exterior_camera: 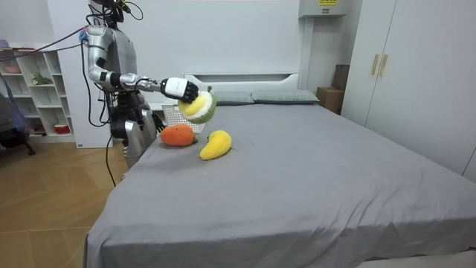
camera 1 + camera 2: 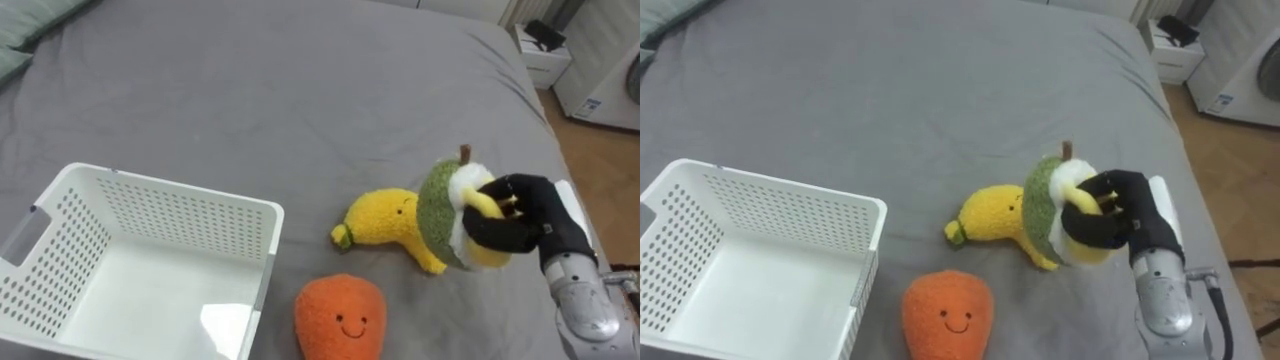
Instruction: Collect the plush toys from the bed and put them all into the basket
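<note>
Grey bed [image 2: 300, 100] in a white-walled room — right hand [image 2: 525, 222] curled round the green-and-yellow plush [image 2: 438, 205], lifted off it.

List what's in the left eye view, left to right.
basket → orange toy → yellow toy → green toy → right hand, curled round the green toy
</note>
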### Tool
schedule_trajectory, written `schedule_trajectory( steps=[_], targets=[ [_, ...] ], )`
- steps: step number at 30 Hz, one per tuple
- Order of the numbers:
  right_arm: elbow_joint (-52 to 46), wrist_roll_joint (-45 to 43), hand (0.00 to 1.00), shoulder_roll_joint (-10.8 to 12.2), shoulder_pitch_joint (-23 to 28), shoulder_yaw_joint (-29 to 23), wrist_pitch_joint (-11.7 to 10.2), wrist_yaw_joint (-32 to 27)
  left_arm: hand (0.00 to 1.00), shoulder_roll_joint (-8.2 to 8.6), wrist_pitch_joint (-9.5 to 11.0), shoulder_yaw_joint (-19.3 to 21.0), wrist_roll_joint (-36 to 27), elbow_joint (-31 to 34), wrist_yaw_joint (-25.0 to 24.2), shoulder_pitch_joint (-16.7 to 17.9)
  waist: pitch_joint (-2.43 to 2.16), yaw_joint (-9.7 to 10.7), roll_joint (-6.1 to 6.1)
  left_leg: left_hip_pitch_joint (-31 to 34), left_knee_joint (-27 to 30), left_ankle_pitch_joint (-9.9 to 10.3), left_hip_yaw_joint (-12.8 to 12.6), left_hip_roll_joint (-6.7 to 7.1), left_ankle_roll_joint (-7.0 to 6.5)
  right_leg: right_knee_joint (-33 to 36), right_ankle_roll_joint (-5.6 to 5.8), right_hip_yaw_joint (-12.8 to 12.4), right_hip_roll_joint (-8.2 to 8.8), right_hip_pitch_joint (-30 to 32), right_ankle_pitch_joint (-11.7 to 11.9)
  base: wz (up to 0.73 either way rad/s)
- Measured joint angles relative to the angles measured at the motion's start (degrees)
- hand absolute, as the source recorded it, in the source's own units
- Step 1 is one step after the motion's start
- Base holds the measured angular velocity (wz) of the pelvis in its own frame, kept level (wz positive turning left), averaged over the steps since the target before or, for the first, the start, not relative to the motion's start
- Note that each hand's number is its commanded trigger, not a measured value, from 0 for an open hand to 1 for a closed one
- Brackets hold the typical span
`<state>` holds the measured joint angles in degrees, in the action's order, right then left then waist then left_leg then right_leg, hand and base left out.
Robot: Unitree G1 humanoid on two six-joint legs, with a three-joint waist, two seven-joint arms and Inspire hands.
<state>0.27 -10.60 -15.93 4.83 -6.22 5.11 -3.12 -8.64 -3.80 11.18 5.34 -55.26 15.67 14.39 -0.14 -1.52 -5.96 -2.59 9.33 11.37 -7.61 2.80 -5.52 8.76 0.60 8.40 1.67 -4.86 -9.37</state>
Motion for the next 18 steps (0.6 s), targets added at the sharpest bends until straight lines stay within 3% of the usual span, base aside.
schedule_trajectory(
  steps=[8,12,15,18],
  targets=[
    [-5.82,2.14,1.00,-0.15,-1.97,0.50,1.03,1.44,0.00,0.35,-0.19,-0.22,0.51,0.17,0.01,-0.19,0.19,-0.75,0.37,0.08,0.09,0.00,0.10,0.00,0.00,0.00,0.01,0.33,0.03,-0.02,0.01,0.01],
    [-8.04,2.08,1.00,-0.16,-3.60,0.54,2.52,3.21,0.00,0.42,-0.90,-0.22,1.88,0.14,-0.12,-0.57,0.22,-1.94,0.60,0.49,0.12,0.00,0.42,0.01,0.00,0.02,0.01,1.29,0.10,0.18,0.01,0.04],
    [-8.06,2.60,1.00,-0.16,-6.09,0.69,2.52,3.76,0.00,0.42,-0.91,-0.22,3.30,0.16,-0.14,-1.01,0.16,-2.11,0.64,0.81,0.48,-0.01,1.35,0.08,0.01,-0.04,0.01,3.18,0.22,0.01,0.01,0.14],
    [-8.09,2.72,1.00,-0.15,-8.12,2.19,2.53,3.74,0.00,0.41,-0.95,-0.27,3.40,0.17,-0.15,-1.10,0.12,-3.22,0.61,0.87,0.67,-0.06,1.54,0.10,0.01,-0.10,0.00,3.26,0.26,0.02,0.01,0.05]
  ],
)
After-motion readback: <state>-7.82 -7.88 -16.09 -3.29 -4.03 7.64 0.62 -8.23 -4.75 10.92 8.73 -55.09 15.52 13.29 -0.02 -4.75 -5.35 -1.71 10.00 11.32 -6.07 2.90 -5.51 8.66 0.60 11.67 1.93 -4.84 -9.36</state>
